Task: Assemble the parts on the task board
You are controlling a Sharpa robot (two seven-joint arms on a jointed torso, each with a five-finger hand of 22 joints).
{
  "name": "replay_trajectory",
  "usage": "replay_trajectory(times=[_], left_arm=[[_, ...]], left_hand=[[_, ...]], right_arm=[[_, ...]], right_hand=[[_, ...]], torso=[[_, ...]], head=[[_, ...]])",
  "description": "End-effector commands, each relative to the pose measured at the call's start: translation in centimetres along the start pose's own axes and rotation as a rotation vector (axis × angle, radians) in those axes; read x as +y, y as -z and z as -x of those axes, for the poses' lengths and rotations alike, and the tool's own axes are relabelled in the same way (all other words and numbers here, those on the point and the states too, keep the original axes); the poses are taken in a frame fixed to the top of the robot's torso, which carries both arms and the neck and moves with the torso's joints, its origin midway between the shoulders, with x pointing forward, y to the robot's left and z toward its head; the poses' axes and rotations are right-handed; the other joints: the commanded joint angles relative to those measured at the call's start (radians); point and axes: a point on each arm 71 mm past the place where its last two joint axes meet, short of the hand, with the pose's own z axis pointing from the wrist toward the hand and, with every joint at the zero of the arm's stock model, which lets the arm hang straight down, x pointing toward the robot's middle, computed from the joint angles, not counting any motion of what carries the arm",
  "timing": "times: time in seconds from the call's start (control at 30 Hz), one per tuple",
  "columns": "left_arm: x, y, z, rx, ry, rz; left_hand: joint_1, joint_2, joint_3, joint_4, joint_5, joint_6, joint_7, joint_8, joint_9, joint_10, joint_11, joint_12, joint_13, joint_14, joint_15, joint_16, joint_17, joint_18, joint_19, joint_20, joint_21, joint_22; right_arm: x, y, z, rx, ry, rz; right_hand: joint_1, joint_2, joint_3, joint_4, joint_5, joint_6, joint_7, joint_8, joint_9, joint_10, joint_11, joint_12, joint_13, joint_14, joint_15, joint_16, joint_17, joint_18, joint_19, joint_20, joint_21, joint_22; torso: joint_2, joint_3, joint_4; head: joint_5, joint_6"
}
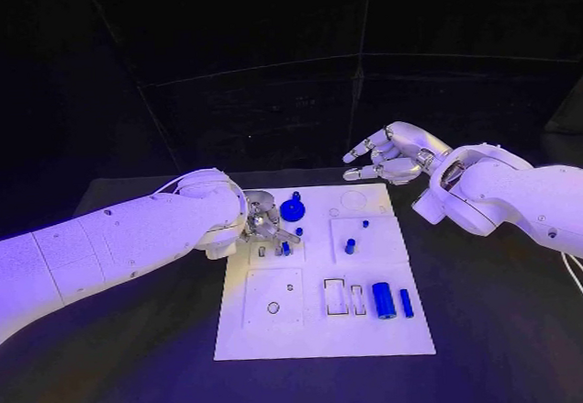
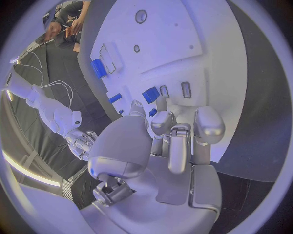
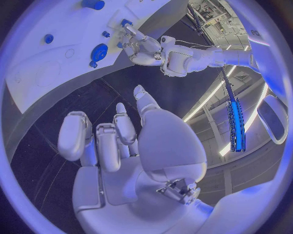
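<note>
Fingertips of the left silver hand (image 1: 262, 223) curl down over the far-left corner of the white rectangular task board (image 1: 380, 339), close to a small blue peg (image 1: 285, 248), though I cannot tell whether they pinch it; seating it well likely means keeping it upright over its slot and pressing gently. The right silver hand (image 1: 388, 156) hovers beyond the board's far edge, fingers loosely curled, holding nothing, over the black table (image 1: 512, 335) in a dark room.

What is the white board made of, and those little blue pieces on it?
The task board looks like matte white plastic: smooth, flat, with neat cut-out slots. The blue cylinder near its front looks like hard, slightly glossy plastic, though painted metal can't be ruled out.
</note>
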Motion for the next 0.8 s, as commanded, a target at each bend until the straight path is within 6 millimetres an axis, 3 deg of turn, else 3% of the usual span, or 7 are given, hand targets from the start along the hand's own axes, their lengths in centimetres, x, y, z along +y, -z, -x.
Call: replay_trajectory(times=[0.03,0.8], left_arm=[[-0.12,-0.02,-0.01,0.013,-0.018,0.005],[-0.68,-0.45,-0.45,0.04,-0.038,0.004]], left_hand=[[0.011,0.003,-0.002,-0.007,-0.002,-0.008,-0.001,0.007,0.002,0.003,-0.004,0.007,0.002,0.104,-0.007,0.003,0.263,-0.012,0.001,-0.005,0.007,0.003],[0.052,0.016,0.007,-0.026,-0.002,-0.018,-0.004,0.027,0.023,0.008,-0.006,0.012,0.007,0.104,-0.008,0.003,0.263,-0.013,0.002,-0.006,0.015,0.017]], right_arm=[[0.12,-0.08,-0.01,0.01,0.002,0.001],[0.22,-0.31,-0.26,0.02,0.009,0.001]], right_hand=[[0.009,0.004,-0.005,-0.001,0.005,-0.005,0.002,0.004,-0.001,-0.002,-0.005,0.003,-0.001,0.067,0.002,-0.004,0.099,0.017,-0.006,-0.003,-0.007,-0.001],[0.009,0.007,-0.007,0.001,0.008,-0.006,0.002,0.005,-0.001,-0.003,-0.005,0.001,-0.003,0.066,0.002,-0.006,0.096,0.017,-0.008,-0.003,-0.01,-0.006]], torso=[[0.0,0.0003,0.0007],[0.0,0.0006,0.0009]], head=[[0.0,-0.001],[-0.006,-0.009]])
